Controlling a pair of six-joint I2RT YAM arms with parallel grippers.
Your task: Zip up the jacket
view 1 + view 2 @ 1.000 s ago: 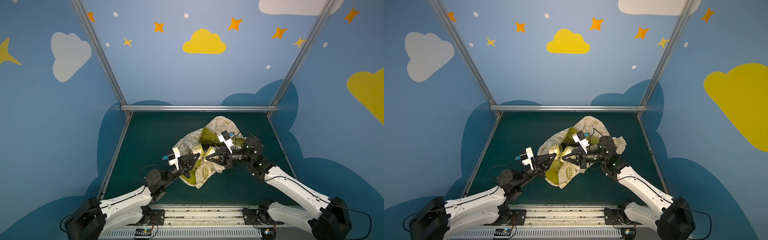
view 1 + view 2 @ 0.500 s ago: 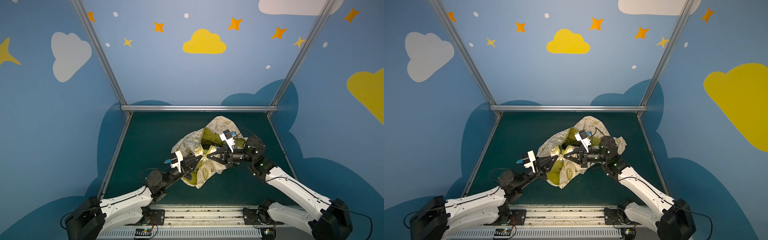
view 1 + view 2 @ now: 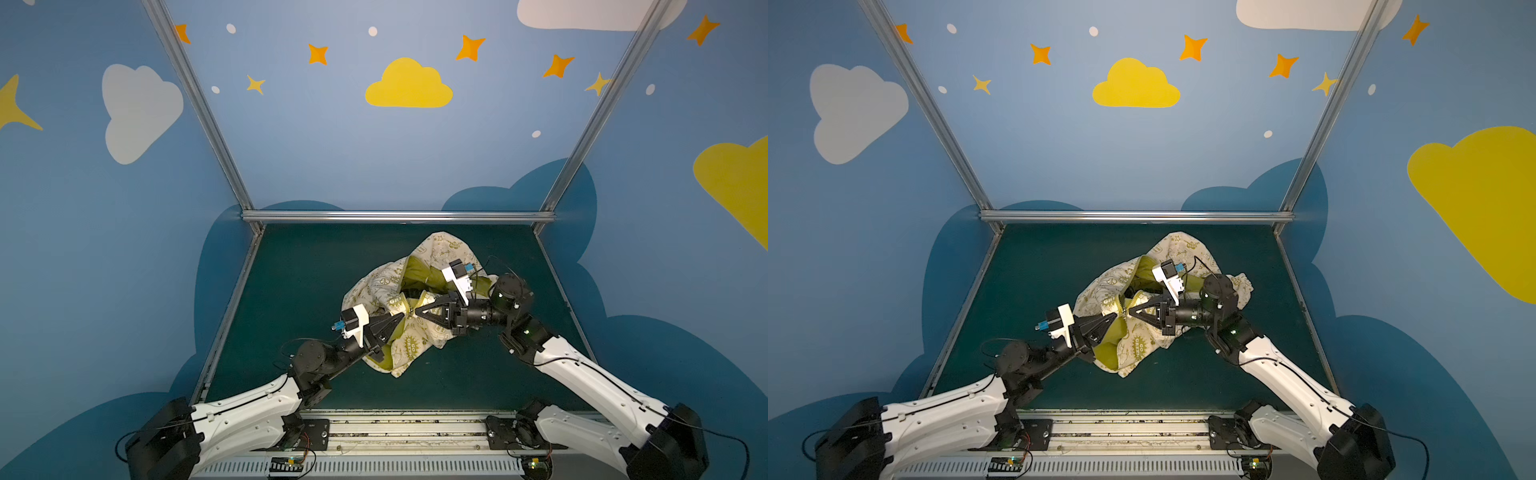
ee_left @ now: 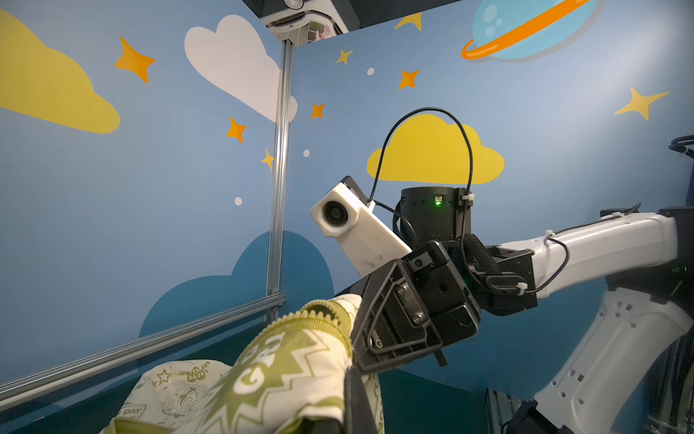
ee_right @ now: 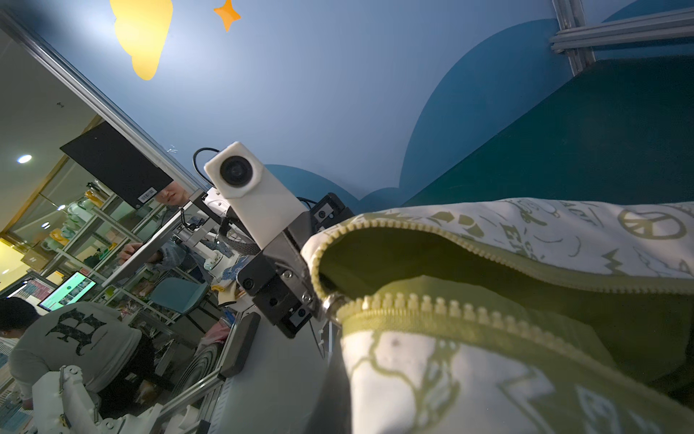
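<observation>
Both left end effector and right end effector pinch the limp, light jacket at its zipper; I'd hold there.

Cream jacket with olive-green doodles, olive-green lining and zipper, dark-green mat.

The jacket is soft matt cloth; its zipper has smooth pale plastic teeth and a shiny metal slider. The left claw and right claw are matt black plastic. The bench looks matt, felt-like. The rail is brushed metal. The arm shells are glossy white plastic
</observation>
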